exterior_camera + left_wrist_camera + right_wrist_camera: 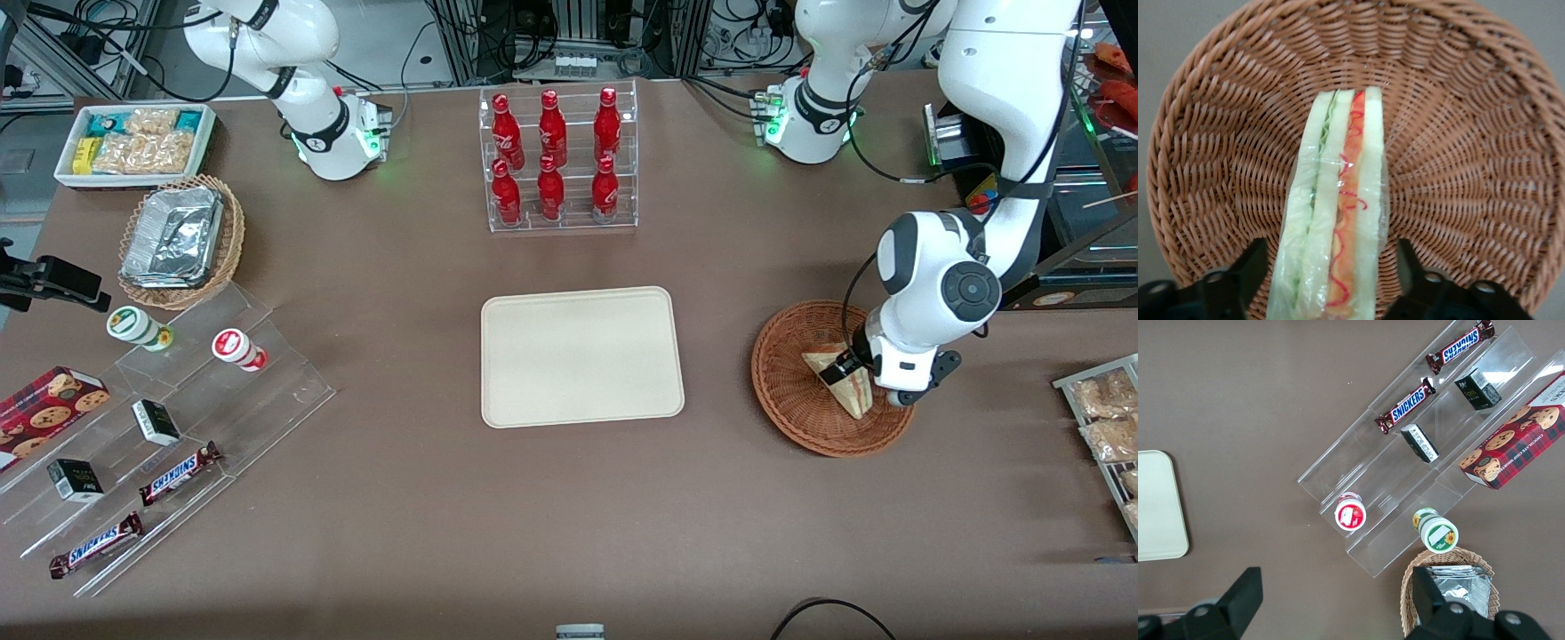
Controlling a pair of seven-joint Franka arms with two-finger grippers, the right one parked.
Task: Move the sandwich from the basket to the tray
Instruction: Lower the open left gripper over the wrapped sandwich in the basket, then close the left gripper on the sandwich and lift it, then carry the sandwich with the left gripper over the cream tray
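**Hand above the sandwich in the basket**

Closest to the front camera, bare tabletop [551, 533], nothing of the task on it. Up from there, toward the working arm's end, sits the basket [791, 400], and the hand [843, 366] is still above it, over the sandwich [845, 378]. The wrist view tells it best: the two fingers [1248, 270] are spread, one on each side of the wedge, with a gap showing on either side, so nothing is pinched yet. That spread looks like the setup for squeezing across the bread faces. The sandwich [1338, 213] stands on edge, wrapped in clear film, pale bread with a green layer and a red-orange layer running lengthwise. Soft stuff, I'd say; a hard squeeze could crush it. Beside the basket, toward the middle, the tray [582, 356] lies flat, waiting.
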